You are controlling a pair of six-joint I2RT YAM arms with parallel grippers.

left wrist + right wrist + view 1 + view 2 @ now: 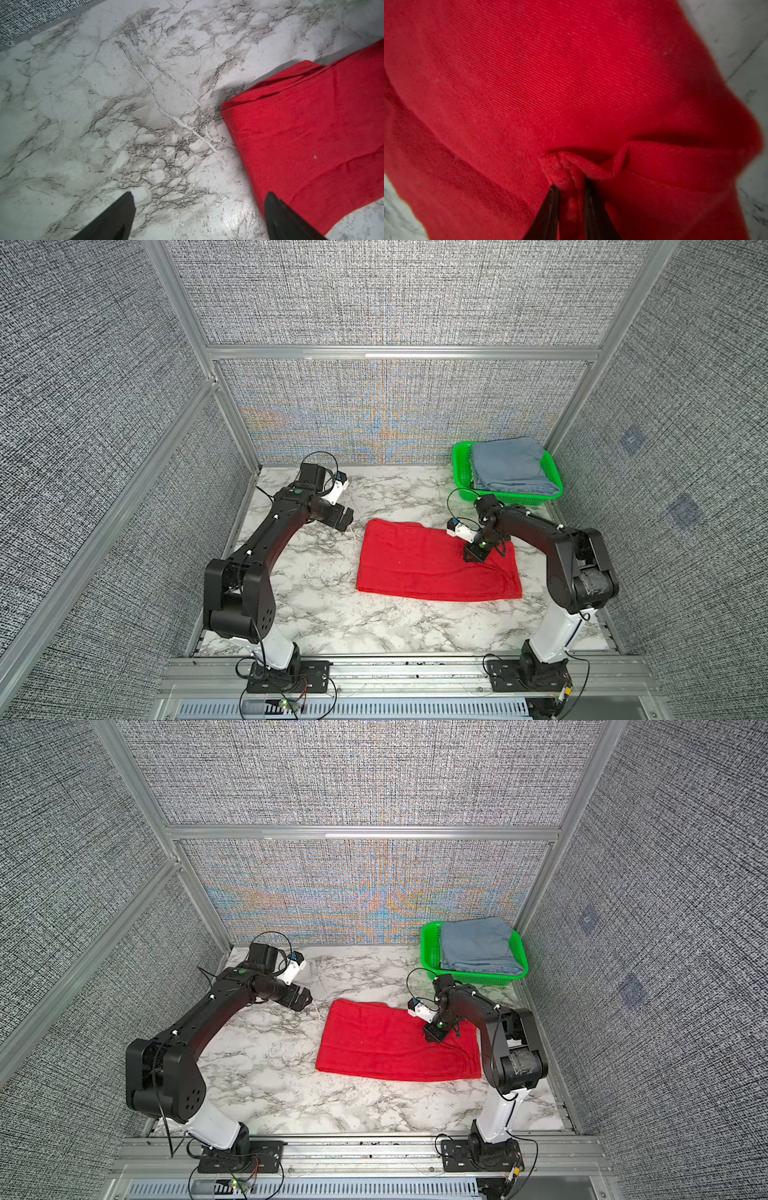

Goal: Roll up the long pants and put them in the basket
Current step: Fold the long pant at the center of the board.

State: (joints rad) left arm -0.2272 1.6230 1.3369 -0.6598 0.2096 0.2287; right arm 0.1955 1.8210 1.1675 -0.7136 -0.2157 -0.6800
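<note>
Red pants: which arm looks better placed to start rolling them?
Right. The right gripper pinches a fold of the pants near one end; the left gripper hangs open above bare table beside them, touching nothing.

Bright, even light; soft shadows; right wrist view blurred.
</note>
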